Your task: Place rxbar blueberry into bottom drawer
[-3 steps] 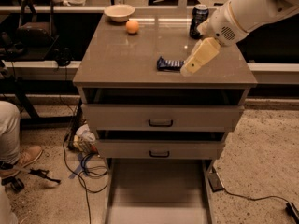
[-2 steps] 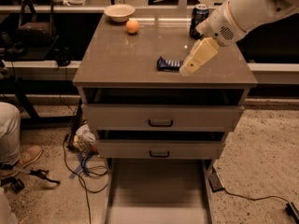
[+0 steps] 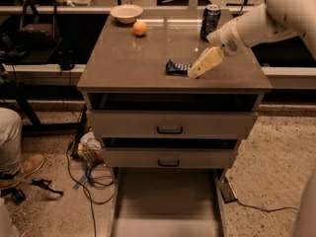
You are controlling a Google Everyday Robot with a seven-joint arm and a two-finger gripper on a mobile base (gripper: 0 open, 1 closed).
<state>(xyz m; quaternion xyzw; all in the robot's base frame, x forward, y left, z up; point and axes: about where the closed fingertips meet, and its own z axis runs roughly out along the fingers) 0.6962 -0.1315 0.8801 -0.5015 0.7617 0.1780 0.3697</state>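
Note:
The rxbar blueberry (image 3: 177, 67), a small flat dark blue wrapper, lies on the cabinet top (image 3: 128, 63) right of its middle, near the front edge. My gripper (image 3: 193, 73) reaches in from the upper right on the white arm, and its beige tip is at the bar's right end. The bottom drawer (image 3: 168, 196) is pulled out below the cabinet, a wide shallow grey tray with a plain floor.
A dark soda can (image 3: 211, 21) stands at the back right of the top. An orange (image 3: 140, 28) and a pale bowl (image 3: 126, 13) sit at the back. Two drawers with black handles (image 3: 170, 130) are above the tray. Cables (image 3: 89, 174) and a person's shoe (image 3: 22, 168) are on the floor at left.

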